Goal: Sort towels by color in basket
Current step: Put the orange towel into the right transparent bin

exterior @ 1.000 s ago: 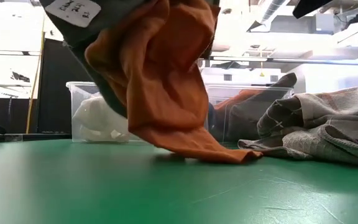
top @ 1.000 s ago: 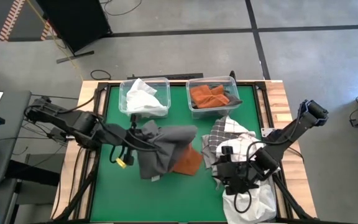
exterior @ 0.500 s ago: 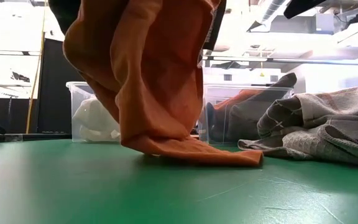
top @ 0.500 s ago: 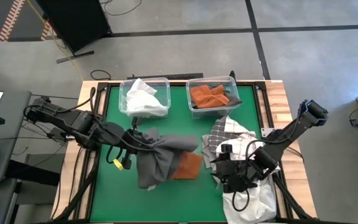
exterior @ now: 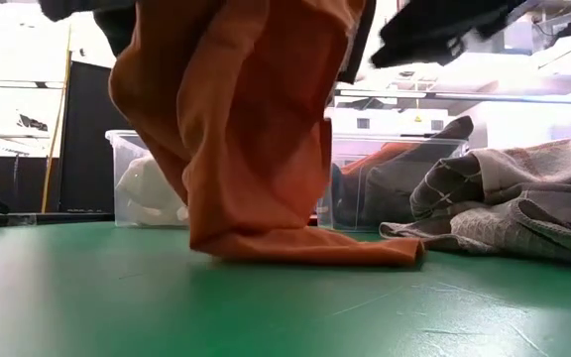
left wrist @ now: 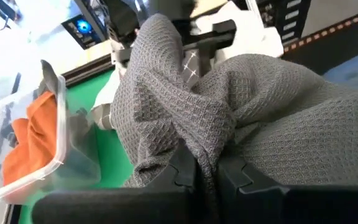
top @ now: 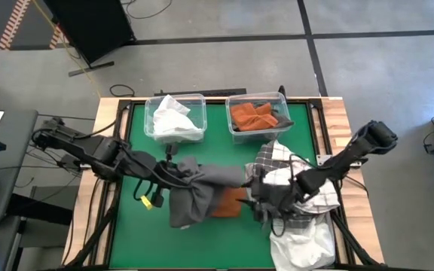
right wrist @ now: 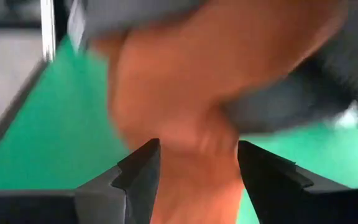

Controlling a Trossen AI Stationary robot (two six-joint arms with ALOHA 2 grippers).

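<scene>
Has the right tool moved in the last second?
Yes. The right tool has swung in from over the checked towel pile toward the orange towel at table centre.

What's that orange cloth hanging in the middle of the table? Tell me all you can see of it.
The orange towel is soft, plain cloth, hanging in loose folds with its lower end crumpled on the green table. From above it is mostly hidden under a grey towel that the left pincer grips, with only an orange patch showing. The right pincer, open, is right at the orange folds. Whether the left pincer also pinches it is unclear.
</scene>
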